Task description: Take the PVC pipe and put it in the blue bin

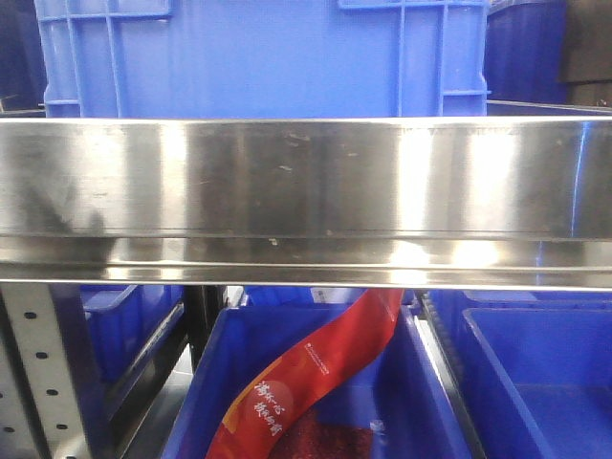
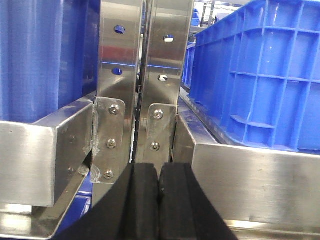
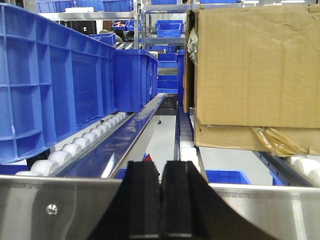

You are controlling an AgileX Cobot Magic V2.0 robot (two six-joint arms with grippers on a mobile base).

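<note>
A stainless steel shelf rail [image 1: 306, 191] is filling the front view from 9 to 3 o'clock, blocking most of the rack behind it. Above it, at 12 o'clock, a large blue bin [image 1: 258, 57] is sitting on the upper level; below, at 6 o'clock, a lower blue bin [image 1: 421, 402] is holding a red printed package [image 1: 316, 373] that is leaning diagonally toward 1 o'clock.

In the right wrist view, a cardboard box [image 3: 257, 70] is occupying the 2 o'clock area on a roller lane, while a row of blue crates [image 3: 55, 80] is running along white rollers [image 3: 75, 145] from 9 toward 12 o'clock. In the left wrist view, two perforated steel uprights [image 2: 145, 65] are standing at 12 o'clock, bolted to the rails, with another blue crate [image 2: 265, 75] at 3 o'clock.

The left end effector [image 2: 159, 200] is sitting at 6 o'clock with its black pads pressed together, gripping nothing; the right end effector [image 3: 161, 200] is likewise closed and empty.

The PVC pipe is not showing in any view (it may be lying behind the rail or in a bin out of sight). By judgement, such a pipe should be light, rigid and smooth, so it is likely to slip or roll; taking hold across its middle, square to its length, looks safest.
</note>
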